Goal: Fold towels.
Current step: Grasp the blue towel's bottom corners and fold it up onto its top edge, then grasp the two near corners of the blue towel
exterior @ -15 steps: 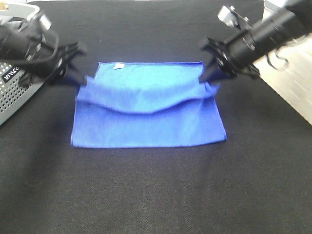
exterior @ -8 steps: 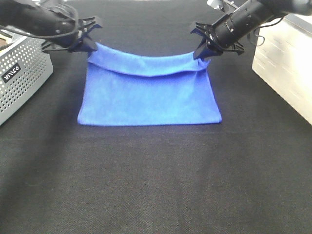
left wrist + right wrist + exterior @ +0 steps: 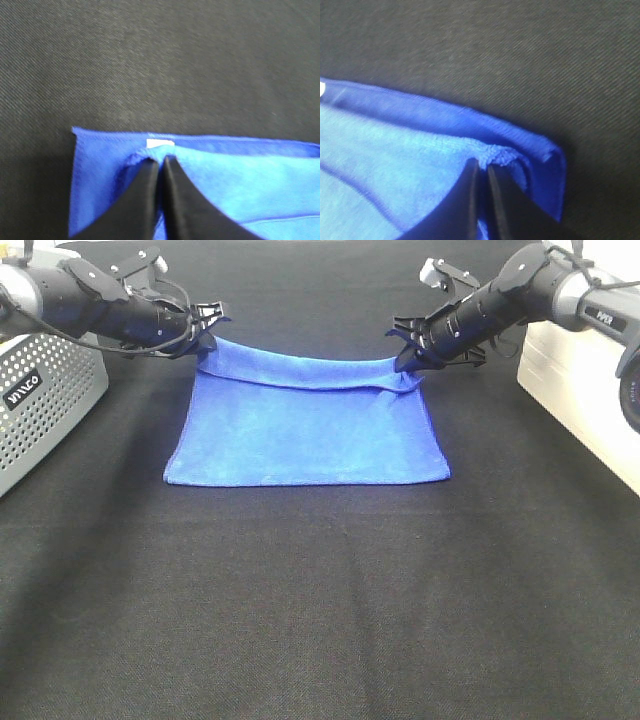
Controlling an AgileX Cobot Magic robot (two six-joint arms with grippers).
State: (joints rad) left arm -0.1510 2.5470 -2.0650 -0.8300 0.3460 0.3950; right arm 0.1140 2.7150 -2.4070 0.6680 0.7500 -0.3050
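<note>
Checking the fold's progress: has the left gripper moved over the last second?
Yes. The left gripper, shut on the blue towel, has moved toward the table's far side and slightly away from the grey perforated basket.

Farther back and lower: left claw (image 3: 208,333), right claw (image 3: 406,353), towel (image 3: 305,430) edge.

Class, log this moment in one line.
left gripper: shut on towel | right gripper: shut on towel | towel: doubled over

Basket (image 3: 60,390) label "MYXCO"; right arm (image 3: 597,315) "PiPER" (both blurry).
</note>
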